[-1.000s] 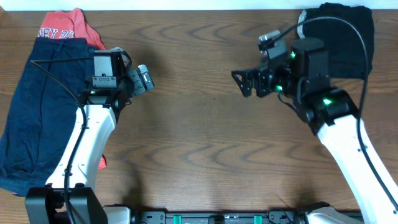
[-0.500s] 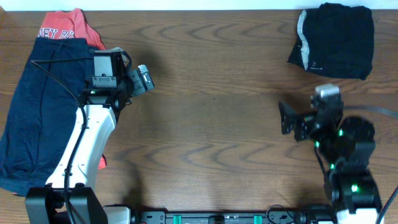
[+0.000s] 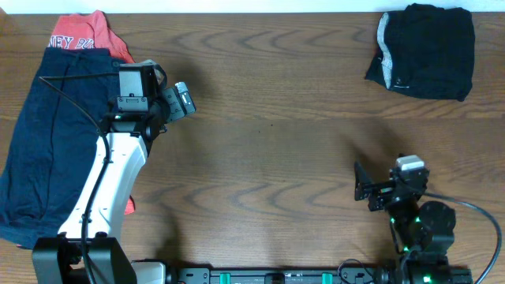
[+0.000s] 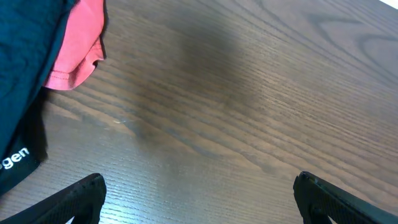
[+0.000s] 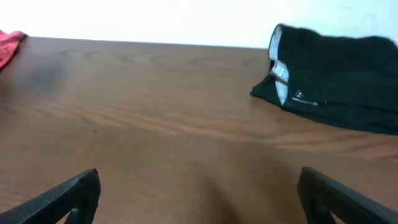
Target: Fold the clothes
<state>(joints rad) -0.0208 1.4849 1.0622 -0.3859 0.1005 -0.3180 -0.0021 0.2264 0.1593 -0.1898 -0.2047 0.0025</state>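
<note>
Our left fingers [image 4: 81, 196], spread wide and empty, hover just right of the navy garment [image 3: 43, 134], which lies lengthwise front to back on the surface [image 3: 268, 158], so we judge them nearer than our right fingers [image 5: 68, 193], likewise spread and empty, far off to its right.

Lit brightly and evenly from above. Reads sharp overhead, with a soft sheen on the table [image 3: 268, 158] and only faint, diffuse shadows. Shows a broad dim patch across the wood in the left wrist view. Blows out to white beyond the far edge in the right wrist view, crushing detail in the black garment [image 5: 336, 68].
</note>
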